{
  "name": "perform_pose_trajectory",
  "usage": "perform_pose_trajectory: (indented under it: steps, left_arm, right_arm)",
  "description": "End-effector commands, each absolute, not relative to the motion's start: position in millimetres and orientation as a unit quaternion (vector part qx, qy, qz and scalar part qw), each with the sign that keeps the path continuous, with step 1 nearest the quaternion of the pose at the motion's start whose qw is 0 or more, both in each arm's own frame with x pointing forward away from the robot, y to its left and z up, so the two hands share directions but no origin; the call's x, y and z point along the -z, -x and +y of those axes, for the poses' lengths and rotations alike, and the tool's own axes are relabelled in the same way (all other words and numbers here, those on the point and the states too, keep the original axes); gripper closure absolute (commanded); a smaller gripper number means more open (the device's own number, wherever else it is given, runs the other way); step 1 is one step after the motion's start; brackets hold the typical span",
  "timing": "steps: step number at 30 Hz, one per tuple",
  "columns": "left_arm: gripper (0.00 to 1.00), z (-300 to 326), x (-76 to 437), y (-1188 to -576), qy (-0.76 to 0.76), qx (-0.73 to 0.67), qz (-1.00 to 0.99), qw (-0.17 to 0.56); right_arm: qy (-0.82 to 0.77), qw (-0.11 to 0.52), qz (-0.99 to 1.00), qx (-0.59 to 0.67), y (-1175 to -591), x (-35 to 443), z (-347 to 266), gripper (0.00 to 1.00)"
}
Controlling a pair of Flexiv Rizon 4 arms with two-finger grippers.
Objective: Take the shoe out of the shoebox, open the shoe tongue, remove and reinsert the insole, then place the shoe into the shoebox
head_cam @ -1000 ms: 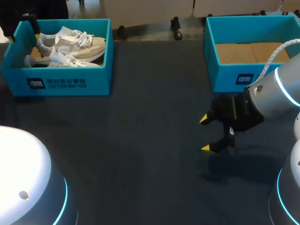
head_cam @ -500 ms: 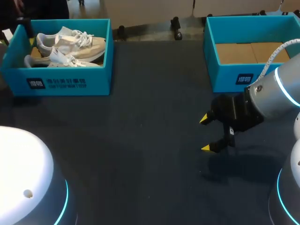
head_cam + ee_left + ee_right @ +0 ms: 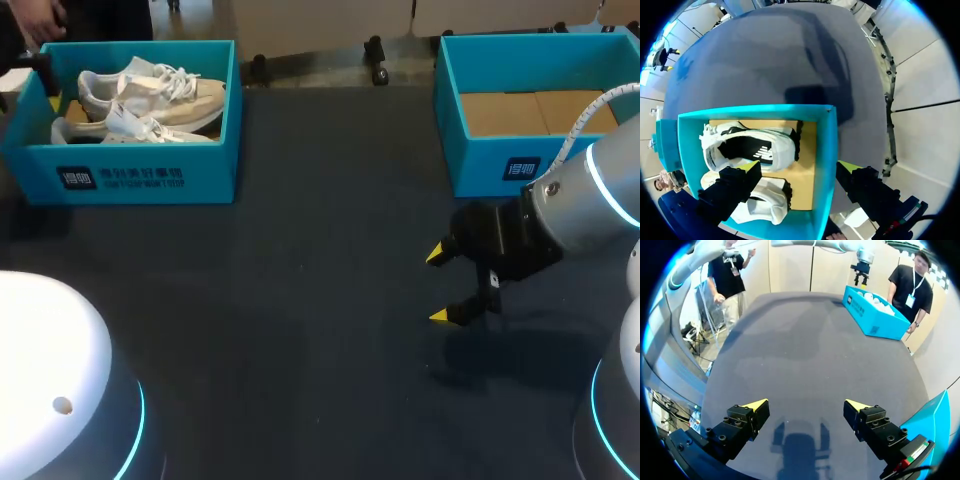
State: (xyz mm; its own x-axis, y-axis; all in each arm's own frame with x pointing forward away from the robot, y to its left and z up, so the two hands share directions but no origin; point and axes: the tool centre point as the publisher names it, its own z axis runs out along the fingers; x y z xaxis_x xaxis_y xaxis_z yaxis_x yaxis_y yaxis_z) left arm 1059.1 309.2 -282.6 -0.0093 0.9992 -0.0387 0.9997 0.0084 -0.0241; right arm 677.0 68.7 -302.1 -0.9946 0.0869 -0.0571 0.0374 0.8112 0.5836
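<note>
Head: looked down on dark table point(image 3: 300, 260). Found shoebox point(image 3: 140, 178) at far-left corner, shoe point(image 3: 150, 88) inside, not yet lifted; second shoe point(image 3: 130, 128) upright by the box's near wall. Read long axis as parallel to table's far edge, toe toward the right edge, heel toward the left. Noted second box point(image 3: 480, 165) at far-right corner, cardboard floor only. Caught left gripper point(image 3: 797, 167) only as a sliver at the shoebox's far-left corner; had drifted outward toward its left wall within the last second. Saw no shift in right gripper point(image 3: 440, 285), parked near the right edge, fingers spread, nothing held. Took that as approach alignment, first step pending.

Left wrist: hung above the shoebox, fingers apart, one over the shoes, the other outside the wall. Probably needs re-centring before descent.

Right wrist: confirmed fingers apart over bare table; spotted shoebox far ahead at opposite corner.
</note>
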Motion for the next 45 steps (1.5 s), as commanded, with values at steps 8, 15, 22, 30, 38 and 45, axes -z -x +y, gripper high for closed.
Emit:
perform_pose_trajectory:
  steps: [8, 15, 22, 30, 38, 45]
  left_arm:
    - [0.14, 297.4, 295.8, -1051.0, -0.713, 0.016, 0.701, 0.008]
    - [0.31, 290.5, 307.2, -1054.5, -0.718, 0.015, 0.695, 0.003]
    - [0.35, 290.2, 321.2, -1057.8, -0.723, 0.018, 0.690, 0.007]
    - [0.37, 287.6, 335.8, -1060.3, -0.728, 0.018, 0.685, 0.016]
    - [0.35, 286.5, 353.2, -1061.2, -0.736, 0.017, 0.677, 0.014]
    - [0.36, 285.8, 367.1, -1065.0, -0.734, 0.010, 0.679, 0.009]
  right_arm:
    - [-0.033, 0.042, 0.951, -0.306, -675.3, 302.2, 68.2, 0.00]
    - [-0.033, 0.042, 0.951, -0.306, -675.3, 302.2, 68.2, 0.00]
    - [-0.033, 0.042, 0.951, -0.306, -675.3, 302.2, 68.2, 0.00]
    - [-0.033, 0.042, 0.951, -0.306, -675.3, 302.2, 68.2, 0.00]
    - [-0.033, 0.042, 0.951, -0.306, -675.3, 302.2, 68.2, 0.00]
    - [-0.033, 0.042, 0.951, -0.306, -675.3, 302.2, 68.2, 0.00]
